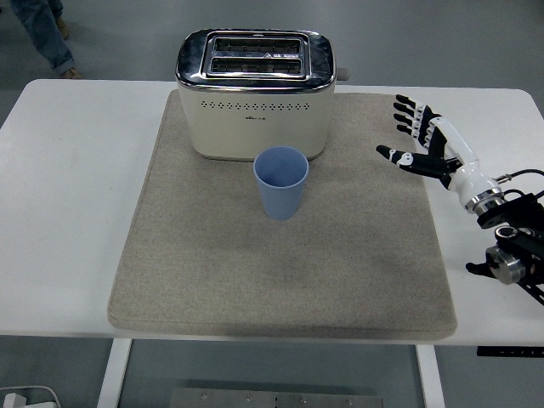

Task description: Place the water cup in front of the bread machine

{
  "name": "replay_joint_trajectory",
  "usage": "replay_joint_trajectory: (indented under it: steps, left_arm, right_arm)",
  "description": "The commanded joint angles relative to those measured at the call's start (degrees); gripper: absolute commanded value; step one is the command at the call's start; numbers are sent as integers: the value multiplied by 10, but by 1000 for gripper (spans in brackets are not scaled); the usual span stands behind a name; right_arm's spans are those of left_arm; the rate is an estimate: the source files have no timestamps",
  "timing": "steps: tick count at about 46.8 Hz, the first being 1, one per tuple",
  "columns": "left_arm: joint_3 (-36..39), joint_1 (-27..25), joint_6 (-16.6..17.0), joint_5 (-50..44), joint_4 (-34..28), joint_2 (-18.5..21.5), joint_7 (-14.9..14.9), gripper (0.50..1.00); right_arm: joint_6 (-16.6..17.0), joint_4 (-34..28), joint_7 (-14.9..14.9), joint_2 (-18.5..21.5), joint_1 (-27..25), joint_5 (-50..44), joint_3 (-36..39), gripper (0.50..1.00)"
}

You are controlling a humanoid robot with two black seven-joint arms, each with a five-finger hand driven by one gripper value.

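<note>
A light blue water cup [280, 182] stands upright on the beige mat [212, 263], just in front of the cream and chrome bread machine [254, 95], a little right of its middle. My right hand [416, 138] hovers at the mat's right edge, well to the right of the cup, with its fingers spread and nothing in them. The left arm does not show.
The mat covers most of the white table [68, 204]. A person's legs [41, 34] show at the top left, beyond the table's far edge. My right forearm [510, 246] lies over the table's right side.
</note>
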Motion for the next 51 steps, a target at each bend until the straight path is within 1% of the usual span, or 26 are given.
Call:
replay_joint_trajectory:
  steps: [1,5,8,11,16,21,31,43,51]
  left_arm:
    - [0,0,0,0,0,0,0,1000]
    - [0,0,0,0,-1,0,0,1000]
    - [0,0,0,0,-1,0,0,1000]
    - [0,0,0,0,0,0,0,1000]
    - [0,0,0,0,0,0,0,1000]
    - [0,0,0,0,-1,0,0,1000]
    - [0,0,0,0,-1,0,0,1000]
    - [0,0,0,0,0,0,0,1000]
    - [0,0,0,0,-1,0,0,1000]
  right_arm:
    - [25,-50,-15,11,20,34,8,911]
    - [37,-109,-37,36,46,57,9,911]
    - [43,-155,-41,55,66,66,9,911]
    - [57,-197,-46,72,89,79,9,911]
    - [92,-257,-71,101,128,114,9,911]
    - [104,-303,-91,127,154,156,9,911]
    - [105,-311,-134,144,161,171,8,911]
    - [104,-311,-148,149,155,183,8,911]
    - [105,-311,-148,156,150,184,8,911]
